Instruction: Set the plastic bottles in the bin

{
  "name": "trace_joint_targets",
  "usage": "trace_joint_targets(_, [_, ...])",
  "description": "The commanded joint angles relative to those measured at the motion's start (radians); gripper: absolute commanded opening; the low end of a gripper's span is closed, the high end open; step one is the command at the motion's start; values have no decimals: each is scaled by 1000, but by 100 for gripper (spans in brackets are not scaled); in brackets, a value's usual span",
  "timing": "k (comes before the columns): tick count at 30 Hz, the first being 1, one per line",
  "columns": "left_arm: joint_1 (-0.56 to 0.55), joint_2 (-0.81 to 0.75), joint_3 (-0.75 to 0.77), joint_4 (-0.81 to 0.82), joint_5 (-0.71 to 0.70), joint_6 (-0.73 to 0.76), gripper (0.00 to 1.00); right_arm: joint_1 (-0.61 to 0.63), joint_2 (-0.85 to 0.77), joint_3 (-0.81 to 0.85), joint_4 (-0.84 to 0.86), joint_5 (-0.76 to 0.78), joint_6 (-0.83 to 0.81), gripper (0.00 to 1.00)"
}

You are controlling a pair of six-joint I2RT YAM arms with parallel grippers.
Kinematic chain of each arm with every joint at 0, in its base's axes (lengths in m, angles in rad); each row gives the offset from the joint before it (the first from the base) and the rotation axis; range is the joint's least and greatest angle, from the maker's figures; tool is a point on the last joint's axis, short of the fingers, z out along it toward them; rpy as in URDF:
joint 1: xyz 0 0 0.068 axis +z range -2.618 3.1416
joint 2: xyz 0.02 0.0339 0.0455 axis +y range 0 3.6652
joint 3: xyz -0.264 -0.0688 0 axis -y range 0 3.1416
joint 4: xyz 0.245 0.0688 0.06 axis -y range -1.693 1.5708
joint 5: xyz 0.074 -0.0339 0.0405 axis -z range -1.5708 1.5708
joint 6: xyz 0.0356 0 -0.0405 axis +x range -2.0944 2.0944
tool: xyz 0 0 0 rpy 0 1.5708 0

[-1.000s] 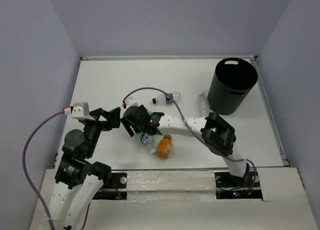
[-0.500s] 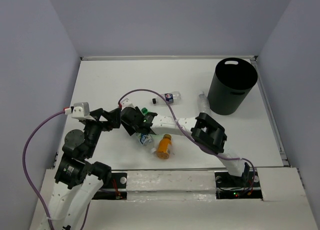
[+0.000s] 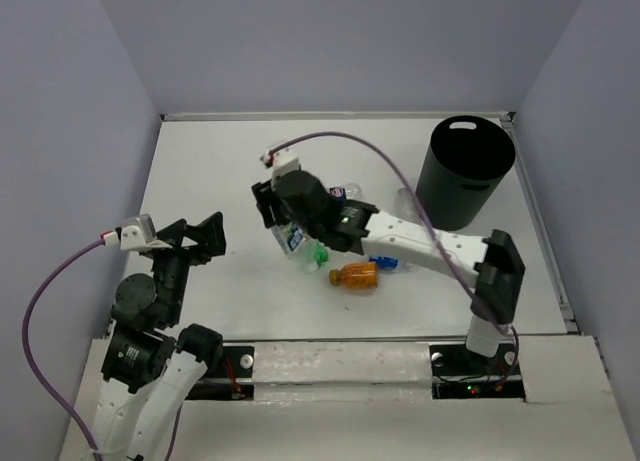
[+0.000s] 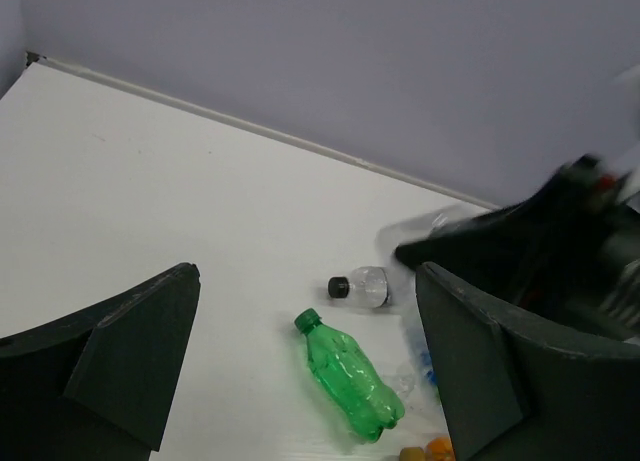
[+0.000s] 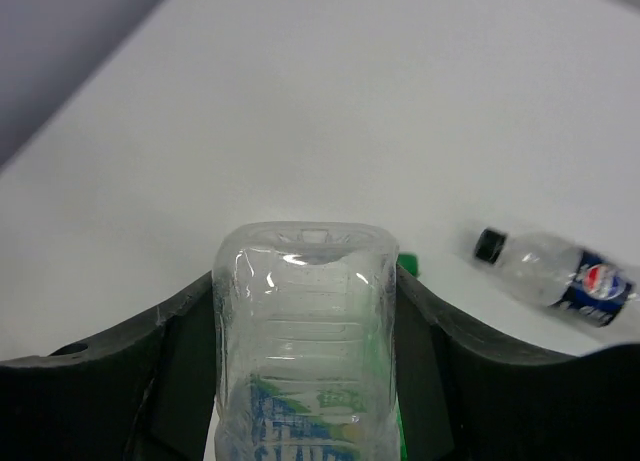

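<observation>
My right gripper (image 3: 287,221) is shut on a clear bottle with a blue label (image 3: 294,242) and holds it above the table, left of centre. In the right wrist view the bottle's base (image 5: 305,321) fills the gap between the fingers (image 5: 150,381). A green bottle (image 3: 318,253) and an orange bottle (image 3: 357,275) lie just below it. A clear bottle with a dark label (image 3: 346,193) lies beyond; it also shows in the right wrist view (image 5: 560,276). The black bin (image 3: 465,171) stands at the far right. My left gripper (image 3: 195,236) is open and empty, pointing level over the table.
Another clear bottle (image 3: 404,201) lies next to the bin's left side, partly behind my right arm (image 3: 420,246). A clear bottle with a black cap (image 4: 360,287) lies beyond the green one in the left wrist view. Grey walls enclose the white table (image 3: 220,161).
My right gripper has risen and moved away from the near edge with the clear blue-label bottle. The orange bottle has shifted right and turned sideways. My left gripper has drawn back to the left.
</observation>
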Motion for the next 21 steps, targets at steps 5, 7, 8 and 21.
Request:
trace_joint_targets(5, [-17,42,-8,42,93,-11,99,-418,-410,-112,393,118,-163,36])
trace_joint_targets(7, [-21,51,-11,43,99,-14,99,-524,-447,-128,451,124,-171,35])
trace_joint_targets(8, [-24,57,-12,43,101,-20,99,-630,-474,-135,468,118,-169,35])
trace_joint_targets(21, [-37,235,-188,175,360,-315,99,-1005,-461,-381,757,100,-200,35])
